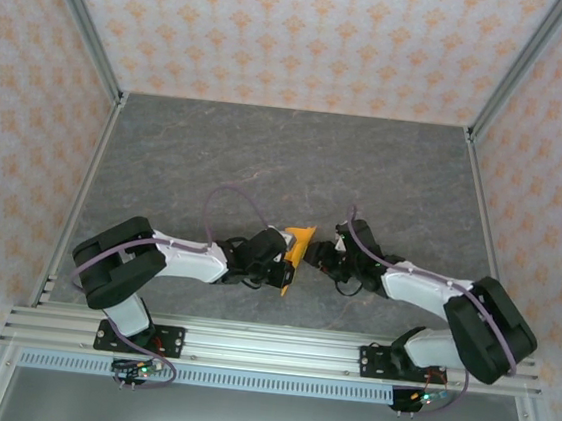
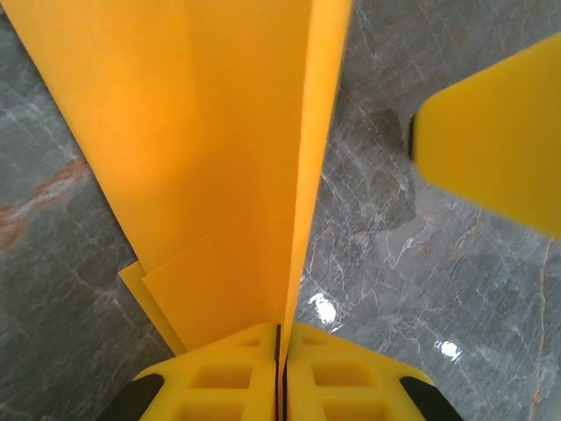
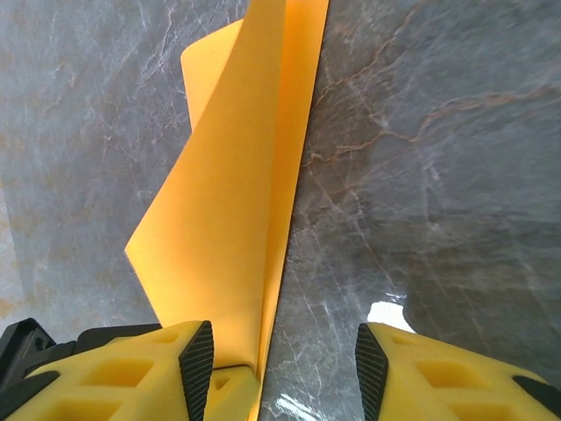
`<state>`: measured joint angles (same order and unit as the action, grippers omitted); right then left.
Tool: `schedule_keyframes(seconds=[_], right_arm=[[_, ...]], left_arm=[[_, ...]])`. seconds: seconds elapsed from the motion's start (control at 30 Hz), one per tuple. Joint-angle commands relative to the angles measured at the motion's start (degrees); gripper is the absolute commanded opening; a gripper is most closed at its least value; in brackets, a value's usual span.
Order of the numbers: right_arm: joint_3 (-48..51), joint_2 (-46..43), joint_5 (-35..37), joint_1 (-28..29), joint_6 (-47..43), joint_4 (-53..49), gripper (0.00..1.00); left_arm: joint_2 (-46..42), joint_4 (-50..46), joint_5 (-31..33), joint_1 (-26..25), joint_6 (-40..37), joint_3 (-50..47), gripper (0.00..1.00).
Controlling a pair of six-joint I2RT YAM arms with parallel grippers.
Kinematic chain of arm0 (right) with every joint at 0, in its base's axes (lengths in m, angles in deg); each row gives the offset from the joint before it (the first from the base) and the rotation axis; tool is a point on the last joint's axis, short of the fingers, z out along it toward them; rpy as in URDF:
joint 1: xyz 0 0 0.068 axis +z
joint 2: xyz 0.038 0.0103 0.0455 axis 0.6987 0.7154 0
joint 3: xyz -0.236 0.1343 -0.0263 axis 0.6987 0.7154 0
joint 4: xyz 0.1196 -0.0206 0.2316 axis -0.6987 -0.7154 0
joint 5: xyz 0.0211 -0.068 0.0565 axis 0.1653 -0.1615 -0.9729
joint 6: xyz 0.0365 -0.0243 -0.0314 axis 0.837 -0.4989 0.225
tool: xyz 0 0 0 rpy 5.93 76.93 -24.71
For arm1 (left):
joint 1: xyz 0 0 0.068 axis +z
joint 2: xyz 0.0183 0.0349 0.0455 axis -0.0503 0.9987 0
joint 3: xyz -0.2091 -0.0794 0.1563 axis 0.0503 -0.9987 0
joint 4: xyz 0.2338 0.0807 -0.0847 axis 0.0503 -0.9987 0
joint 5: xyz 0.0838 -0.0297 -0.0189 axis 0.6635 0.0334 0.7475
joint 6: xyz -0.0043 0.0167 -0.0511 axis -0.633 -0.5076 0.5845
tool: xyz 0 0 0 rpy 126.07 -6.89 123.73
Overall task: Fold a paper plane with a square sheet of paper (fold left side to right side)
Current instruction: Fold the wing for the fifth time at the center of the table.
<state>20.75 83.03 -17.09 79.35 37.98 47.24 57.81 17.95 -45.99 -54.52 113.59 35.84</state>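
- The left gripper [image 2: 280, 373] has its jaws pressed together on the bottom edge of the paper plane [image 2: 219, 158]. In the left wrist view the two yellow fingers [image 2: 219, 386] meet with only a thin dark seam between them.
- From that pinch the bright-orange paper rises toward 12 o'clock. It stands on edge as a folded sheet with a sharp crease running straight up from the seam, and a smaller folded layer shows at about 10 o'clock, low on its left face.
- The right gripper [image 3: 285, 377] has its jaws spread, with an open gap toward the right finger [image 3: 438, 377].
- In the right wrist view the paper plane [image 3: 228, 228] comes down between the jaws, its lower edge just beside the left pad [image 3: 197, 360]. Whether it touches that pad cannot be told.
- One yellow finger of the right gripper [image 2: 500, 140] shows at 2 o'clock in the left wrist view, apart from the paper.
- Seen from above, the paper plane [image 1: 300, 241] is a small pointed shape held up off the surface [image 1: 286, 161], near the middle of its near half.
- There it sits at about 1 o'clock from the left gripper [image 1: 280, 263], with the right gripper [image 1: 318, 258] at about 4 o'clock from it. Both arms reach inward from the near edge toward it.
- The surface is grey, marble-patterned, with bright light spots.
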Motion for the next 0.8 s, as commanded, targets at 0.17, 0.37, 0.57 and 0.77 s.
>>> schedule_keyframes(seconds=[0.17, 0.37, 0.57, 0.77], right_arm=[[-4.6, 6.1, 1.9, 1.7, 2.5, 6.8, 0.46], [-6.4, 9.6, 2.3, 2.1, 3.3, 7.4, 0.43], [-7.9, 12.8, 2.5, 2.5, 3.4, 6.7, 0.42], [-8.3, 13.7, 3.3, 2.6, 3.2, 4.7, 0.41]], left_arm=[[-1.8, 2.9, 0.4, 0.7, 1.6, -1.8, 0.09], [-2.0, 3.5, 0.4, 0.8, 2.0, -2.4, 0.09], [-2.2, 3.5, 0.5, 0.9, 2.1, -2.5, 0.09], [-1.8, 3.6, 0.4, 0.9, 2.2, -2.3, 0.1]])
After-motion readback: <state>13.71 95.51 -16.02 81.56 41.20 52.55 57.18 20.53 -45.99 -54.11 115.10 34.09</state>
